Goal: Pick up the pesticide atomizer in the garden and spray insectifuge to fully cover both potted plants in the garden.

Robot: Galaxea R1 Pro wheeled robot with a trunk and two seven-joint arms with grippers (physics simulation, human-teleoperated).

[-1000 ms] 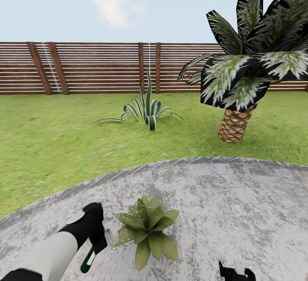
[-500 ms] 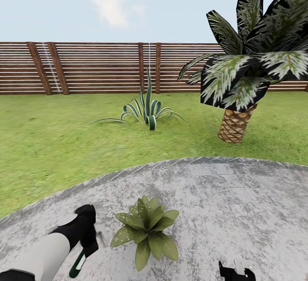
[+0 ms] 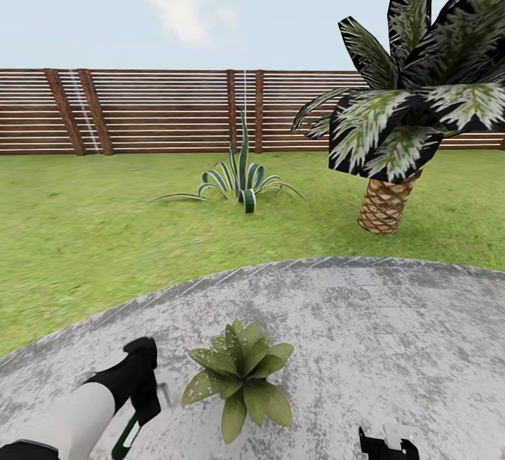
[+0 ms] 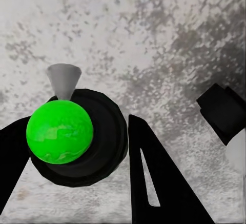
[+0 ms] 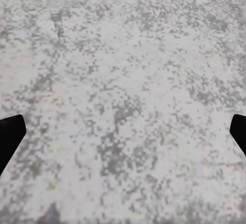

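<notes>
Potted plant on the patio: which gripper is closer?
Left. The left gripper, holding the atomizer, sits just beside the potted plant on its left. The right gripper is further off, low to its right.

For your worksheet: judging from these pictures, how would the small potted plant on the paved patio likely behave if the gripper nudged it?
The potted plant would probably tip easily: its speckled leaves spread wide and hide whatever base it has. The leaves look thin, so they would likely bend first. The patio looks flat and hard, so it might slide.
</notes>
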